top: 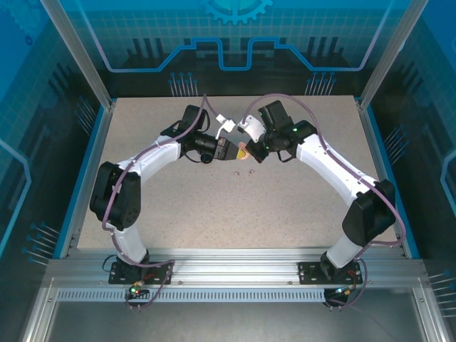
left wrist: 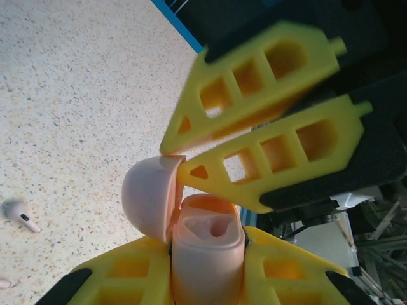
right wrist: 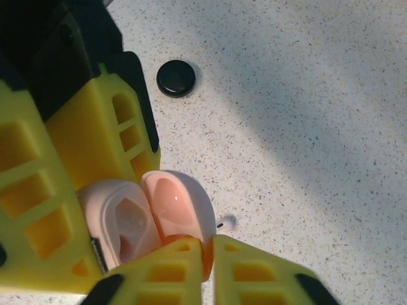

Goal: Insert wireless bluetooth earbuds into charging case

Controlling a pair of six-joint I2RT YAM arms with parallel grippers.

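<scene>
A pale pink charging case point(left wrist: 206, 254) sits upright between my left gripper's point(left wrist: 206, 246) yellow fingers, which are shut on its body. Its lid point(left wrist: 149, 197) stands hinged open and the sockets inside look empty. My right gripper point(right wrist: 213, 244) pinches the rim of the lid point(right wrist: 178, 203), its jaws nearly together. Seen from above, both grippers meet over the table's middle at the case point(top: 242, 151). Two pale pink earbuds point(top: 237, 173) point(top: 250, 172) lie loose on the table just in front of them. One earbud point(left wrist: 19, 216) shows to the left in the left wrist view, and one point(right wrist: 226, 222) past the lid.
A round black case point(right wrist: 176, 78) lies shut on the speckled table point(top: 285, 214), close to the left gripper, also the black case point(top: 206, 158) from above. Blue rails and clear panels wall in the table's sides.
</scene>
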